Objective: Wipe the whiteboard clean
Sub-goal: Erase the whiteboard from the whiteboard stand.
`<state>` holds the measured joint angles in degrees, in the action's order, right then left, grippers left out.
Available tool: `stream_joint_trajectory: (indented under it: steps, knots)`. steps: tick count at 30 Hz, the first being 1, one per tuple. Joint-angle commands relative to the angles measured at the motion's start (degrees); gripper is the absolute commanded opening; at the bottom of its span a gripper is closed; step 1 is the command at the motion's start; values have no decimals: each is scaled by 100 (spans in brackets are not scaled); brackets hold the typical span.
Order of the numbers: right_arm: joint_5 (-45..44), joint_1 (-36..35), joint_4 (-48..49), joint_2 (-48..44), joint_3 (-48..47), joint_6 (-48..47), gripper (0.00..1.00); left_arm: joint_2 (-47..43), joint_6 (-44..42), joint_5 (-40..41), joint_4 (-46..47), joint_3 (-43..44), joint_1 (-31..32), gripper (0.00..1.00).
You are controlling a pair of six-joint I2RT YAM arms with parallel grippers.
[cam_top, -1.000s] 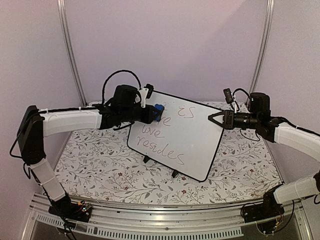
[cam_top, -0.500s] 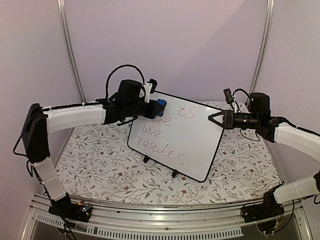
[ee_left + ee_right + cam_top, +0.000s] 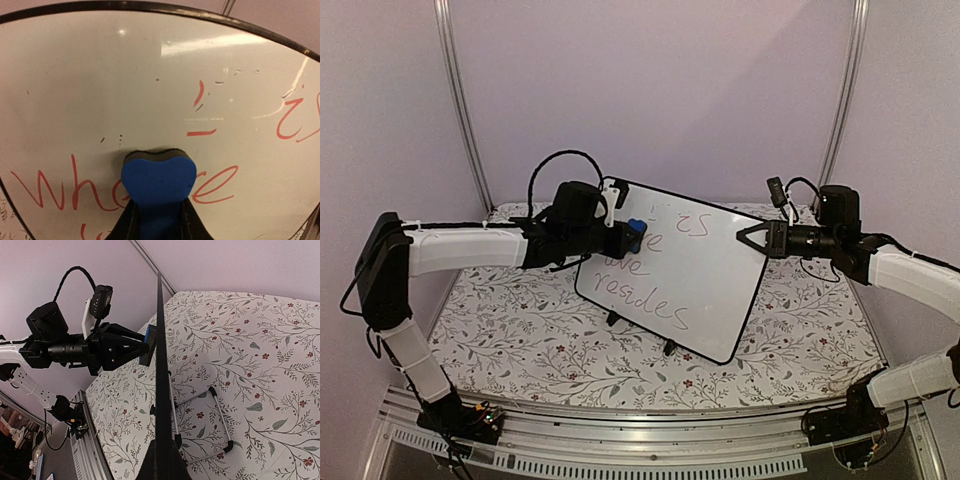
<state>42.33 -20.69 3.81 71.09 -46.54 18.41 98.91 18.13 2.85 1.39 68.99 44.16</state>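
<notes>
Standing on its feet on the bench (image 3: 500,320), the whiteboard (image 3: 705,285) sits between both arms. The left pincer (image 3: 624,236) is clamped on a blue eraser (image 3: 636,230) pressed to the board's upper left. The right pincer (image 3: 744,238) is closed on its right rim.

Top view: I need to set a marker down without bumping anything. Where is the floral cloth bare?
Bare cloth lies front-left, between the left arm and the feet of the whiteboard, and front-right, between the board's lower corner and the right arm. Crowded: the board's top, where the left gripper presses a blue eraser and the right gripper clamps its edge.
</notes>
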Motion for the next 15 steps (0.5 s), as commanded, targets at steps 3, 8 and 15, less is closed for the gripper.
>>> stream_joint_trajectory:
  steps: [3,8,15]
  knots:
    - [531,-269,-373,72,-35,-752,0,131,-8,92,-235,123,76,0]
    - [522,-269,-373,54,-21,-743,0,309,-182,131,-330,632,79,0]
    - [513,-269,-373,36,-13,-748,0,574,-392,233,-501,1256,75,0]
